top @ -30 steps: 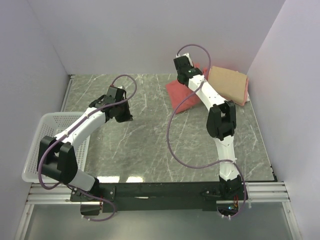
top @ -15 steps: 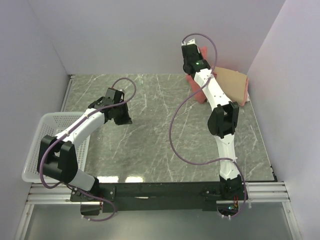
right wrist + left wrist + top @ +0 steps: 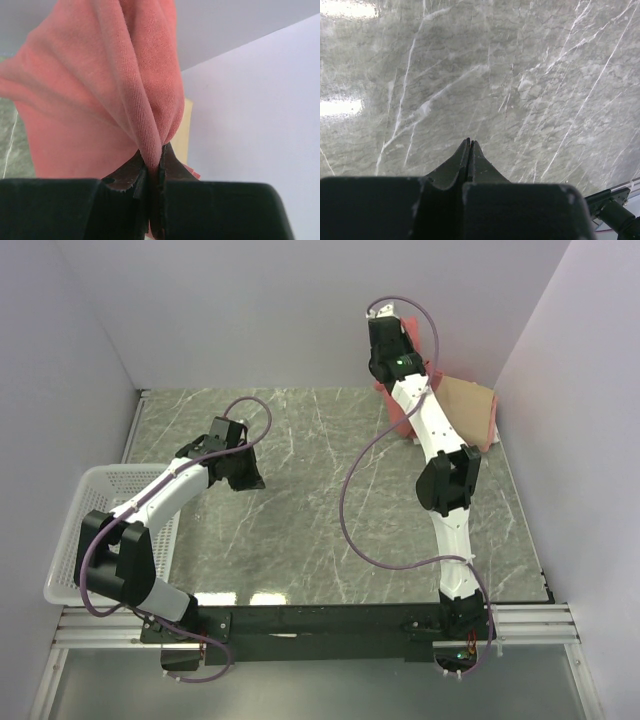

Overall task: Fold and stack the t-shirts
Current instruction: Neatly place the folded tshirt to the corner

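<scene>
My right gripper (image 3: 383, 372) is raised at the back of the table, shut on a fold of the salmon-red t-shirt (image 3: 100, 100). From above, the shirt (image 3: 396, 412) hangs bunched under the arm, mostly hidden by it. A folded tan t-shirt (image 3: 468, 410) lies at the back right corner with a pink one (image 3: 489, 437) showing under its edge. My left gripper (image 3: 469, 143) is shut and empty above the marble table (image 3: 520, 75); from above it (image 3: 250, 480) sits left of centre.
A white mesh basket (image 3: 85, 515) stands at the left edge beside the left arm. Grey walls close in the back and both sides. The right arm's purple cable (image 3: 345, 510) loops over the table's middle.
My right gripper has lifted the salmon-red shirt off the table and carried it back and to the right, towards the tan shirt. The left gripper barely moved.
</scene>
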Robot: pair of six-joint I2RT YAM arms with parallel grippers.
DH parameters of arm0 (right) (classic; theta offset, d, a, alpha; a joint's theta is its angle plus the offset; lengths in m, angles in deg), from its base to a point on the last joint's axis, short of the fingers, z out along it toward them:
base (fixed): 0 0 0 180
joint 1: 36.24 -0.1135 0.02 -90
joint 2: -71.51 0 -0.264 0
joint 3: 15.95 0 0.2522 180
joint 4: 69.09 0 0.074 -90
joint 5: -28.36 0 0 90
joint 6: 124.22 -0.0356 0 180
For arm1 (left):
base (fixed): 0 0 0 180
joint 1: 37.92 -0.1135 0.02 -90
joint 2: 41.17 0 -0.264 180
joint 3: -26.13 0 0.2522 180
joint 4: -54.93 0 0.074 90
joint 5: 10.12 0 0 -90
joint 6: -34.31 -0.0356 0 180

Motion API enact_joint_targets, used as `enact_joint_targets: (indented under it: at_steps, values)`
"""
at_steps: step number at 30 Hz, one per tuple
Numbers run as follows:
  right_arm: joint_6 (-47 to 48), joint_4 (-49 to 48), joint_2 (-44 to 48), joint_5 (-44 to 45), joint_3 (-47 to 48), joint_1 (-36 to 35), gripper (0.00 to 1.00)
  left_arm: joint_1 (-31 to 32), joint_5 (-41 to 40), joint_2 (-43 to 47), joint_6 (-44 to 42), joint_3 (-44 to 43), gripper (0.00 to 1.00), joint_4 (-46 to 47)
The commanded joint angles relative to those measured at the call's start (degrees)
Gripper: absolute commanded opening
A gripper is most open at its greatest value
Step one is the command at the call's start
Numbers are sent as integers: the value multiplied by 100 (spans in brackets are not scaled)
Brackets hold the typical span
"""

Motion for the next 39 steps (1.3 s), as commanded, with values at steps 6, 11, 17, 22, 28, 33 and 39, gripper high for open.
enact_joint_targets:
  at_steps: [6, 11, 17, 22, 28, 33, 39]
  values:
    - [426, -865, 629, 451, 377, 81, 0, -15, 168, 66, -91, 60, 1, 166]
    - [207, -831, 787, 399, 307, 230, 0, -15, 186, 40, -100, 60, 1, 184]
    - [23, -822, 867, 303, 193, 389, 0, -15, 213, 22, -100, 78, 1, 193]
    - [-382, -646, 849, 31, -79, 643, 0, -15, 221, -13, -100, 95, 1, 202]
    - [-1049, -584, 639, -506, -624, 1267, 0, -15, 292, -66, -91, 113, 1, 228]
    - [-1691, -506, 182, -717, -704, 1821, 44, -15, 353, -48, -100, 148, 1, 263]
    - [-2587, -85, 311, -1068, -757, 1971, 87, -15, 459, -57, -100, 87, 1, 289]
